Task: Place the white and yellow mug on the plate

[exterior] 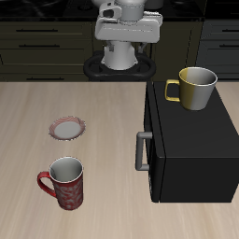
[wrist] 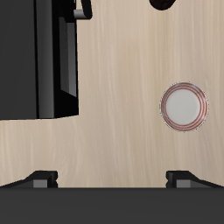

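Note:
The white and yellow mug (exterior: 193, 88) stands upright on top of a black box-shaped appliance (exterior: 191, 149), with its yellow handle toward the middle of the table. The plate (exterior: 66, 128), small and round with a reddish rim, lies flat on the wooden table; it also shows in the wrist view (wrist: 184, 106). My gripper (wrist: 112, 179) is open and empty, high above the table near the robot's base, well away from both the mug and the plate. Its fingertips (wrist: 42, 178) show over bare wood. The mug does not show in the wrist view.
A red-patterned mug (exterior: 63, 181) with a red handle stands near the table's front edge, in front of the plate. The black appliance has a grey handle (exterior: 142, 149) on its side and also shows in the wrist view (wrist: 39, 61). Dark cabinets stand behind the table.

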Controlling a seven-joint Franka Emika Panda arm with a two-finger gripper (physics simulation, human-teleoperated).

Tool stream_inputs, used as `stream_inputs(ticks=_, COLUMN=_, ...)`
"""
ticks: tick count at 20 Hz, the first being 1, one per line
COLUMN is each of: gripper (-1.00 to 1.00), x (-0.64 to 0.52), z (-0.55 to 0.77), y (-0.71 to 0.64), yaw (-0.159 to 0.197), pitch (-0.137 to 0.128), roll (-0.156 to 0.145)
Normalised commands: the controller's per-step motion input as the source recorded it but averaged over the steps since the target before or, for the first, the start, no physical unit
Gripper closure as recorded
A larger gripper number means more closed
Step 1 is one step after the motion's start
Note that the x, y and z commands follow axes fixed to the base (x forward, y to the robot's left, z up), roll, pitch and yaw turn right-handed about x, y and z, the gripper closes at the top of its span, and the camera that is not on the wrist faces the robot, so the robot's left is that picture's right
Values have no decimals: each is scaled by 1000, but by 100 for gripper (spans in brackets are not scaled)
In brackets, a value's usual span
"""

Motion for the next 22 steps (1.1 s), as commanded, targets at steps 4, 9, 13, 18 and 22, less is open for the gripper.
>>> stream_inputs(ticks=4, gripper=-100, x=-38, z=238, y=283, yaw=-31, pitch=-38, roll=52)
stream_inputs(ticks=9, gripper=-100, x=38, z=223, y=359, yaw=-14, pitch=-32, roll=16)
stream_inputs(ticks=13, gripper=-100, x=94, z=185, y=366, yaw=-18, pitch=-23, roll=9)
stream_inputs(ticks=18, gripper=-100, x=129, z=88, y=211, yaw=-29, pitch=-11, roll=-9)
stream_inputs(ticks=22, gripper=-100, x=253, z=152, y=192, yaw=-38, pitch=-30, roll=-29)
